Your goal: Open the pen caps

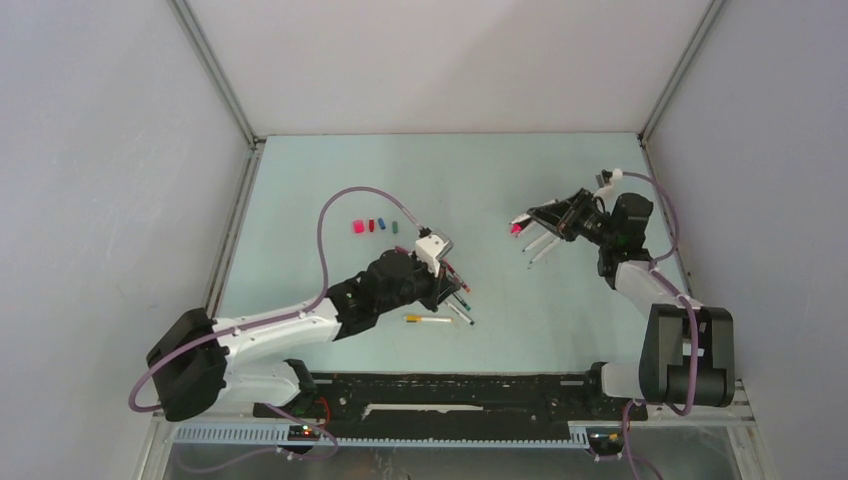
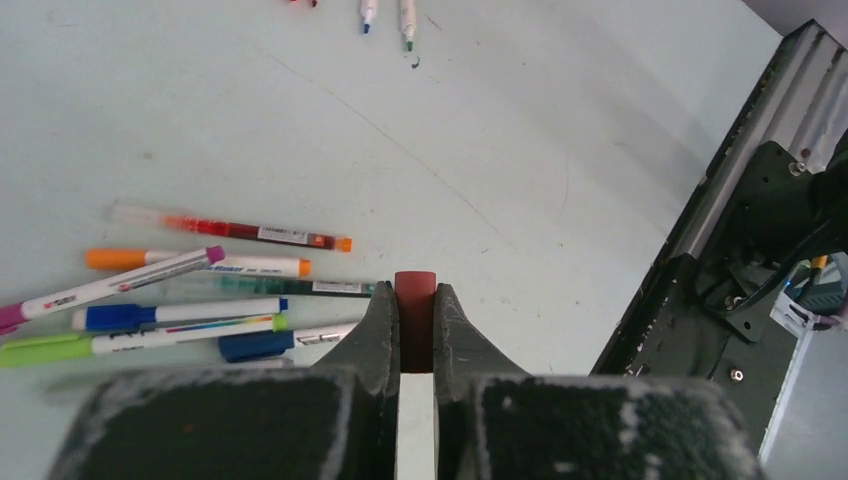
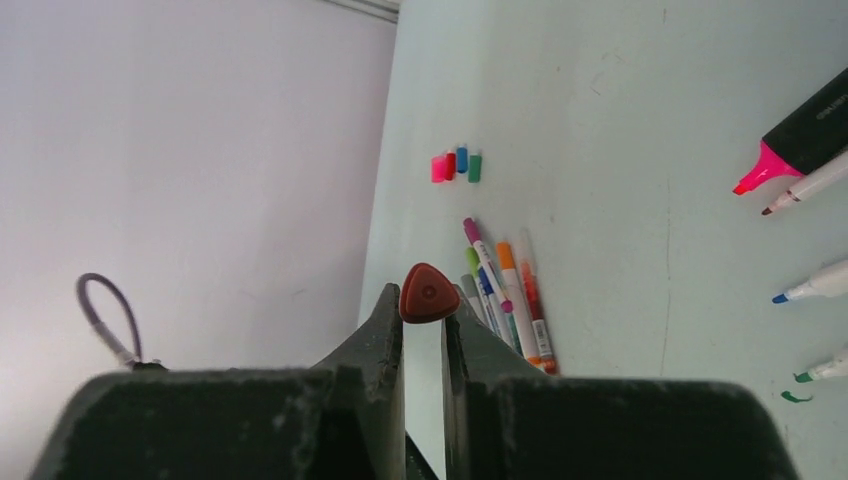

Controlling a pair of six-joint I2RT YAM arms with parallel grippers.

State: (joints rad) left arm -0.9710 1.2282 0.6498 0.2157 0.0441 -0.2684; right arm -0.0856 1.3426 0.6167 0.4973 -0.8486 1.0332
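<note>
The pale green tabletop [image 1: 500, 170] carried a heap of capped white-barrelled felt-tip pens [image 2: 180, 290]. Just beside the heap, the left gripper [image 2: 415, 297] was clamped on a dark red pen cap [image 2: 415, 280]. Well apart from the heap, the right gripper [image 3: 424, 322] pinched an uncapped white-barrelled pen with a dark red end. Likely best: carry it to the other uncapped pens on the right, lowering fully before letting go.

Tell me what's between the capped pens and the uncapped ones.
Only bare table separates capped pens and uncapped pens, seen in the top view.
</note>
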